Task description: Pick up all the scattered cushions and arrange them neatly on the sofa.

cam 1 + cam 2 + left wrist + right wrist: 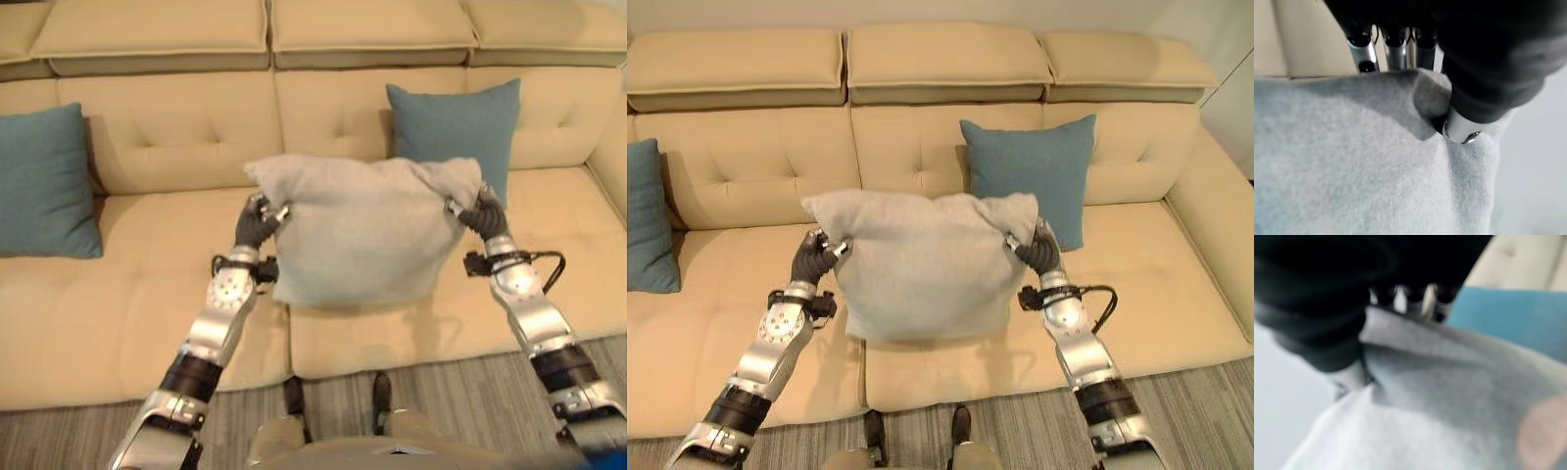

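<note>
I hold a light grey cushion [362, 235] upright in the air over the middle of the beige sofa [147, 284]. My left hand [257, 223] pinches its upper left corner and my right hand [480, 211] pinches its upper right corner. Both wrist views show fingers and thumb clamped on grey cloth [1376, 161], [1449, 396]. A teal cushion [460, 125] leans against the backrest just behind the grey one. Another teal cushion [44, 181] leans at the sofa's left end.
The sofa has three back pillows [940, 59] on top and an armrest [1215, 215] at the right. Bare seat [725, 294] lies between the two teal cushions. Grey striped floor [1185, 411] runs along the sofa's front.
</note>
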